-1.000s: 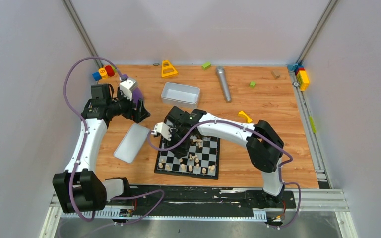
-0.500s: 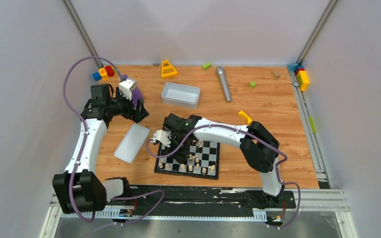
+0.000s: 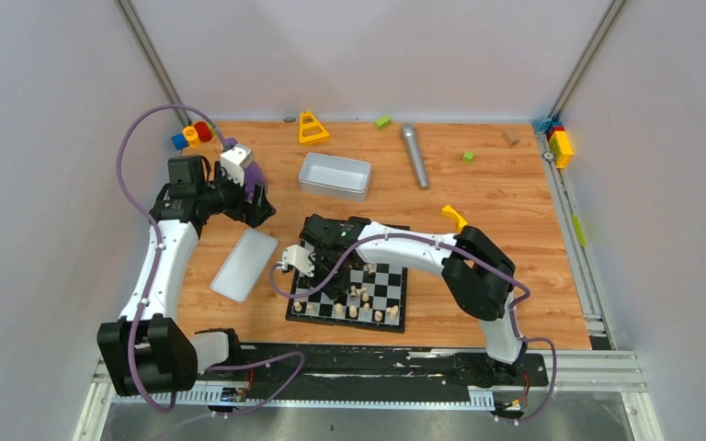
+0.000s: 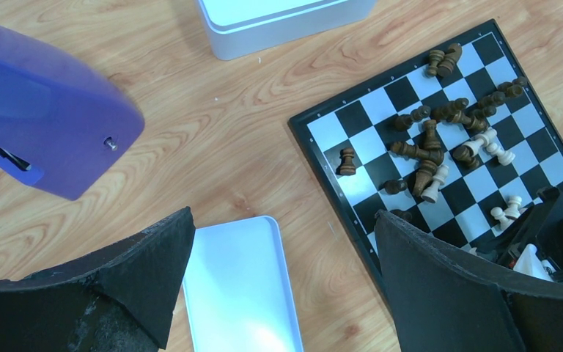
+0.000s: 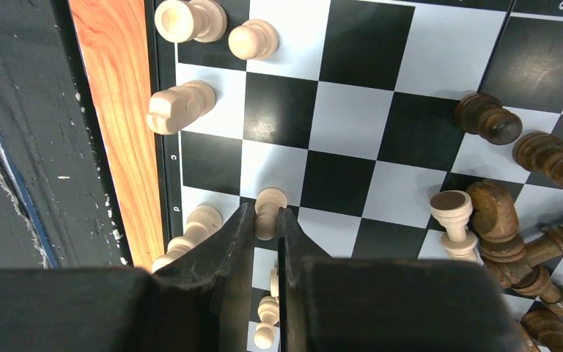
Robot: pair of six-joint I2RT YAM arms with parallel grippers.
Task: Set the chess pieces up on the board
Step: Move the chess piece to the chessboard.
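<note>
1. Board [image 3: 384, 287]: black-and-white checkered, flat on the worktop [image 3: 496, 266], close to its near edge and a little left of the middle.
2. Pale chess pieces [image 5: 179, 106]: several lined up in the board's row of squares nearest the worktop's near edge. A few others lying among the dark ones.
3. Dark chess pieces [image 4: 432, 139]: mostly toppled in a loose heap on the far half of the board, many touching one another. One dark pawn [image 4: 347, 160] upright, apart from the heap, near the board's far left corner.
4. Right end effector [image 5: 265, 220]: low over the near left part of the board, fingers [image 5: 234, 242] drawn together and clamped on a pale pawn [image 5: 270, 199]. Whether the pawn stands or lies, not clear.
5. Left end effector [image 3: 259, 208]: fingers spread wide, above bare worktop toward the left edge, beyond the lid and left of the tray.
6. White tray [image 3: 335, 189]: rectangular, open-topped, on the worktop beyond the board's far edge.
7. White lid [image 3: 244, 265]: flat rectangle, angled, near the board on its left.
8. Grey cylinder [image 3: 413, 154]: lying toward the far edge, right of the tray.
9. Yellow triangle [image 3: 312, 127]: at the far edge, left of the middle.
10. Green blocks [image 3: 382, 120] [image 3: 468, 156]: two small ones, either side of the grey cylinder.
11. Yellow curved piece [image 3: 454, 216]: beside the right arm, between the board and the right edge.
12. Coloured blocks: one cluster [image 3: 193, 135] at the far left corner, another [image 3: 559, 142] at the far right corner.
</note>
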